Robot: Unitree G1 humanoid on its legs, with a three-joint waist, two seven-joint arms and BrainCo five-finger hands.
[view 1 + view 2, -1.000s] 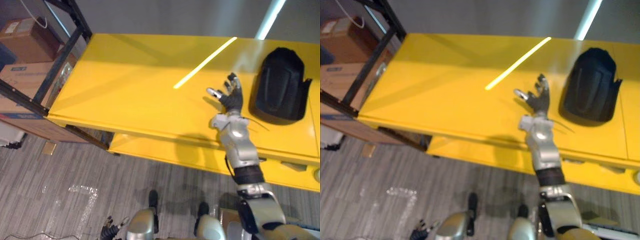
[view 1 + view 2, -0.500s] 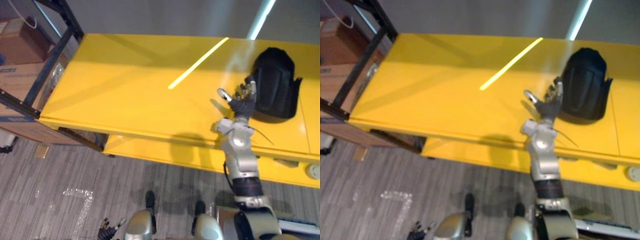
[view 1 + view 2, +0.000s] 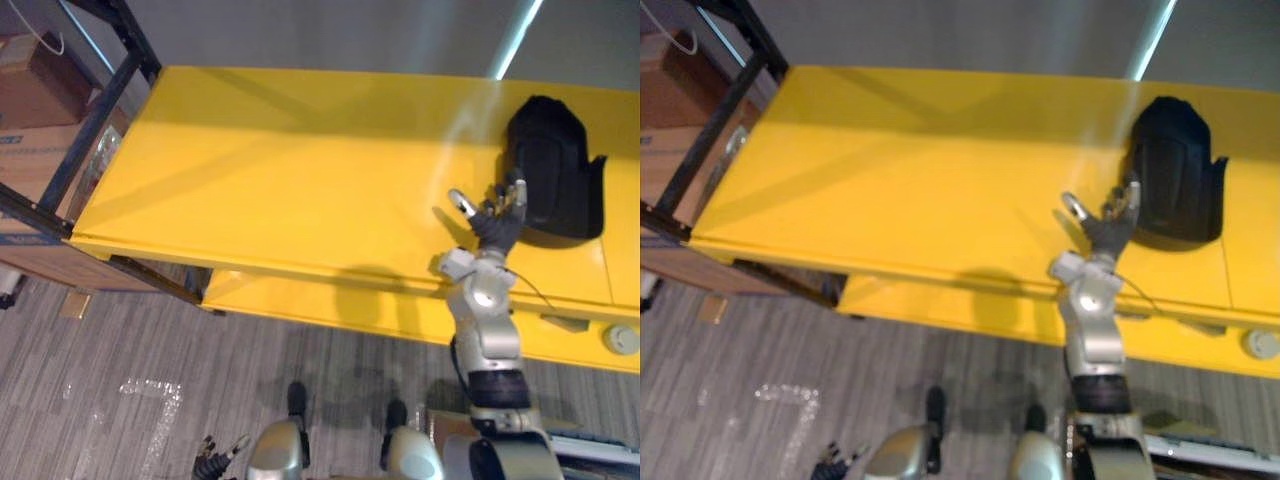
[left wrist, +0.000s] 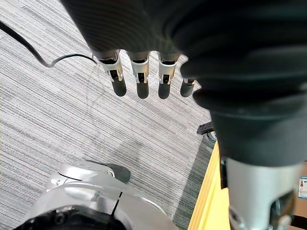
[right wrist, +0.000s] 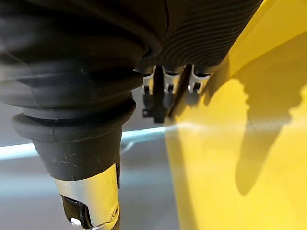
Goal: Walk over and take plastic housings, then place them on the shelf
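The black plastic housing (image 3: 552, 165) lies on the yellow table (image 3: 300, 170), towards its far right, domed side up and resting flat, so it has to be taken from its rim or side rather than from above. The right hand (image 3: 495, 226) is stretched over the table's near edge, just beside the housing's left flank. Its fingers (image 3: 517, 190) are spread and straight with the thumb splayed away; the tips sit at the housing's edge, though whether they touch it I cannot tell. Nothing is gripped yet, so the step in hand looks like the approach before the grasp. The left hand (image 4: 139, 72) hangs low over the grey floor (image 3: 120, 340), fingers relaxed and empty, likely kept clear. The black shelf frame (image 3: 95, 115) stands well apart at the table's left end, with cardboard boxes (image 3: 30, 90) behind it.
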